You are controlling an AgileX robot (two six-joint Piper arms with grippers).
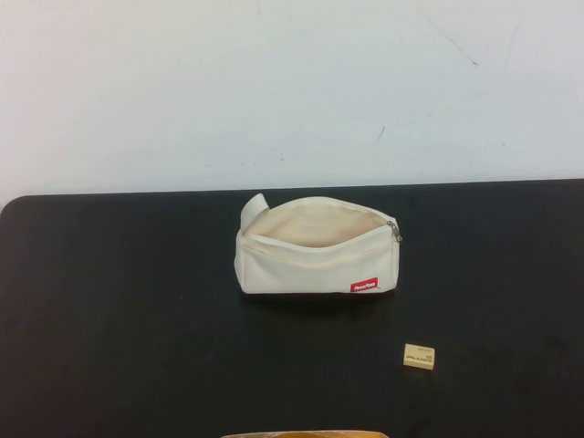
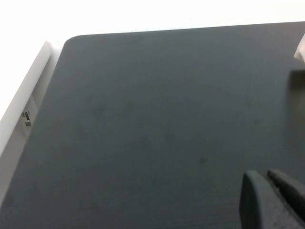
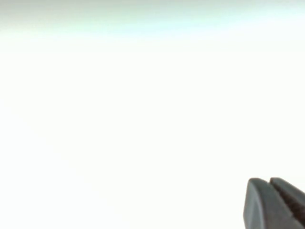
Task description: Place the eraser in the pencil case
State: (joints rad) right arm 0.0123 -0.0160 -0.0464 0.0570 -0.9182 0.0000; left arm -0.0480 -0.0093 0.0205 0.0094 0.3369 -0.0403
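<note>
The cream-white pencil case [image 1: 318, 248] lies in the middle of the black table, its zip open and its mouth gaping, red label at its front right. The tiny cream-yellow eraser [image 1: 420, 357] lies on the table in front of it, to the right. Neither arm shows in the high view. My left gripper [image 2: 265, 175] is shut and empty above the bare left part of the table; a corner of the pencil case [image 2: 300, 50] shows at that view's edge. My right gripper [image 3: 267, 182] is shut and empty, seen against plain white.
The black table [image 1: 119, 301] has a rounded far left corner and ends at a white wall [image 1: 292, 91] behind. A tan object [image 1: 306, 434] peeks in at the near edge. A white ledge [image 2: 24, 95] runs along the table's left side.
</note>
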